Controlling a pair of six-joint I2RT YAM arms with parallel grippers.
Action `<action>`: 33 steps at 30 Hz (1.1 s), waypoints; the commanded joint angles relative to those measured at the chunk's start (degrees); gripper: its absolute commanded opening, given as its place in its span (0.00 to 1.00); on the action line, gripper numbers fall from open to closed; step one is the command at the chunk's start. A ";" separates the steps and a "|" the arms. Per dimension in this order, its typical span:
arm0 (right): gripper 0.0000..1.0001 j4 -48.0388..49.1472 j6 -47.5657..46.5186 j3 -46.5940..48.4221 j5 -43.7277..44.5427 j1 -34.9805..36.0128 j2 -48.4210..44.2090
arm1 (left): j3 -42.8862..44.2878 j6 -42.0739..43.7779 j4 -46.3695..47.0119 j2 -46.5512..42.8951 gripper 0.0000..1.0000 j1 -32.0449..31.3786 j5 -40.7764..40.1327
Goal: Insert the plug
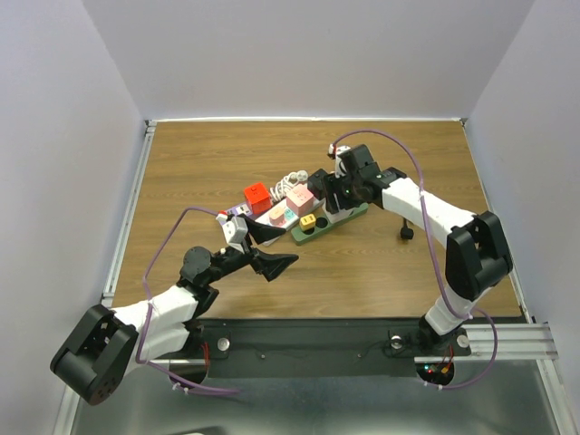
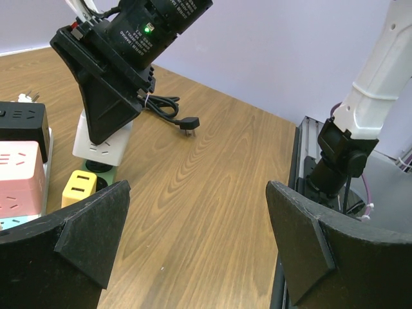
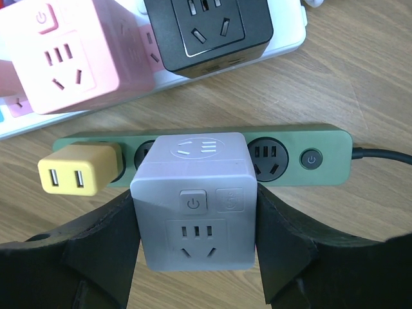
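Note:
My right gripper (image 3: pixel 195 248) is shut on a white cube plug (image 3: pixel 195 196), fingers pressed on both its sides. The cube is at the green power strip (image 3: pixel 322 158), over a middle socket; whether it is seated I cannot tell. A yellow USB plug (image 3: pixel 76 168) sits in the strip to its left. In the top view the right gripper (image 1: pixel 338 195) is over the strip (image 1: pixel 328 220). My left gripper (image 1: pixel 272 251) is open and empty above bare wood, near the strip's left end; its fingers (image 2: pixel 84 225) show wide apart in the left wrist view.
A white strip (image 3: pixel 283 38) behind the green one carries a pink cube (image 3: pixel 64 55) and a black cube (image 3: pixel 206 29). A red cube (image 1: pixel 256 196) stands further left. A loose black cord and plug (image 2: pixel 187 122) lies on the wood at right.

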 commanded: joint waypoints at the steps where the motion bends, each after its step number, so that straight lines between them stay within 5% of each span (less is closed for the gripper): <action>1: 0.00 2.78 0.53 0.29 1.34 0.41 0.32 | 0.05 0.10 3.49 -0.06 0.98 0.38 0.54; 33: 0.00 1.90 2.02 -0.59 6.70 0.50 0.67 | -0.13 0.19 3.76 0.03 0.98 0.38 0.46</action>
